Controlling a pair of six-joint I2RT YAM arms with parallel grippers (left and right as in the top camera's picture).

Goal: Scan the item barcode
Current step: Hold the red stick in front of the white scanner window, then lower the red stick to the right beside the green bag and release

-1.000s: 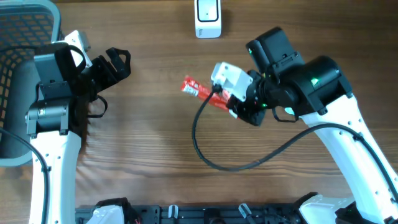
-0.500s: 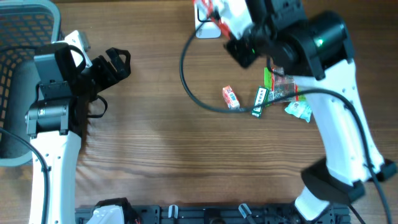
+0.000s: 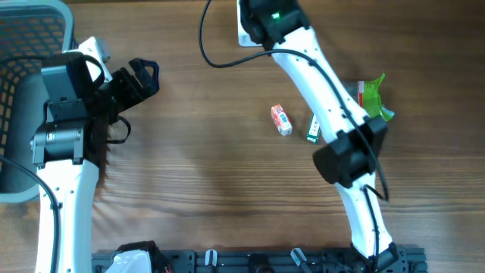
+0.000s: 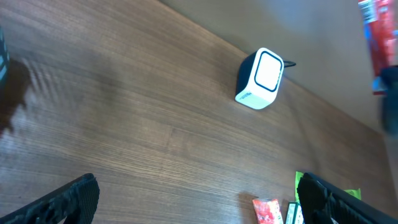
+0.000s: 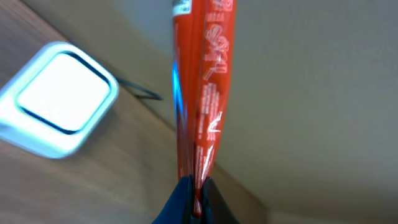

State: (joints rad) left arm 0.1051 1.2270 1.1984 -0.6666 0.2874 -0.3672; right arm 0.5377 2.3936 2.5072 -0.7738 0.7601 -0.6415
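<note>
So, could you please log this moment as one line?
right gripper: shut on red packet, near barcode scanner | left gripper: open, empty

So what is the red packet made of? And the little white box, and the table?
Red packet: looks like thin shiny plastic film; it is glossy, printed and pressed flat.
White box: probably smooth hard plastic, with rounded corners.
Table: wood or wood-look laminate, I can't tell which; brown grain lines, matte.

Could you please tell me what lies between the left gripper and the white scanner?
Nothing: only bare wooden table stretches from the left gripper to the scanner, clearest in the left wrist view.
</note>
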